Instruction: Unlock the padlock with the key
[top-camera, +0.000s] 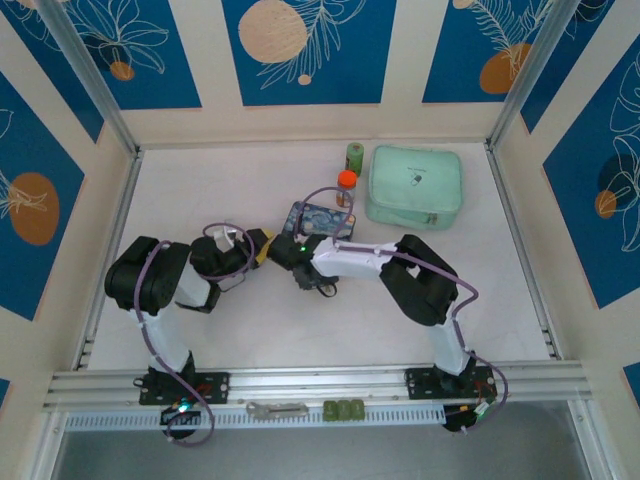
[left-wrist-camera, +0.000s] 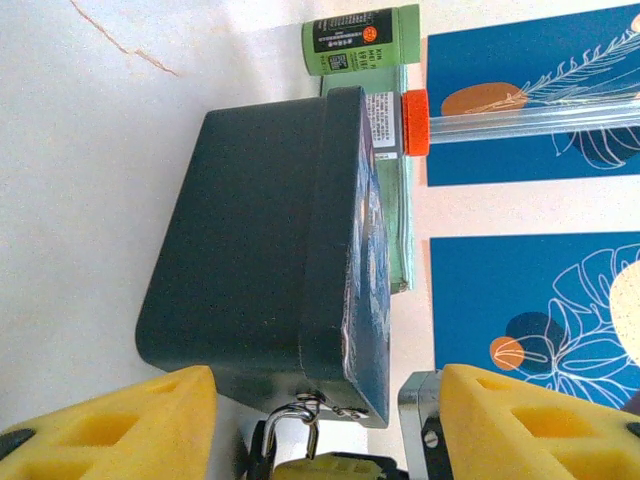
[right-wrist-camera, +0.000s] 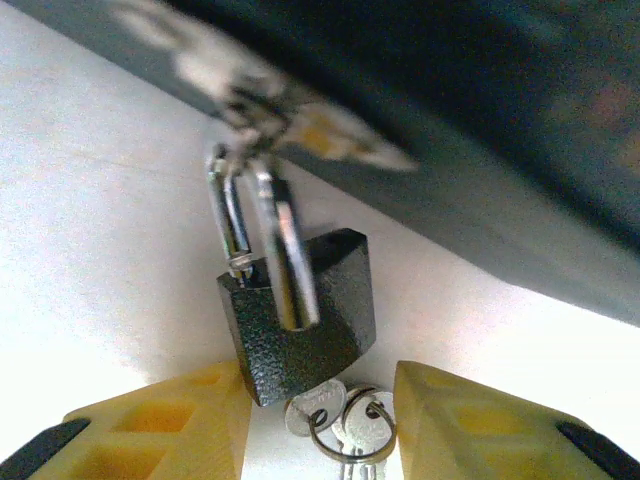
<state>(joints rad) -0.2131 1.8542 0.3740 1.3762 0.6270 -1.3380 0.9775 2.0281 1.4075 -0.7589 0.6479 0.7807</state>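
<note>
The small dark padlock (right-wrist-camera: 300, 318) hangs by its silver shackle (right-wrist-camera: 262, 235) from the hasp of the blue painted box (top-camera: 322, 220). A silvery key (right-wrist-camera: 322, 405) sticks out of the padlock's underside, with more keys on a ring beside it. My right gripper (right-wrist-camera: 322, 432) is open, its yellow fingers on either side of the keys and the left one against the padlock's lower corner. My left gripper (left-wrist-camera: 320, 440) is open too, its fingers wide apart on either side of the box's near corner and the shackle (left-wrist-camera: 296, 425). I cannot tell whether the shackle is latched.
Behind the box stand a green bottle (top-camera: 354, 157), an orange-capped bottle (top-camera: 346, 184) and a mint zip case (top-camera: 414, 186). A flat grey metal tool (top-camera: 277, 408) lies on the front rail. Both grippers (top-camera: 262, 248) (top-camera: 293, 252) meet at the box's front-left corner.
</note>
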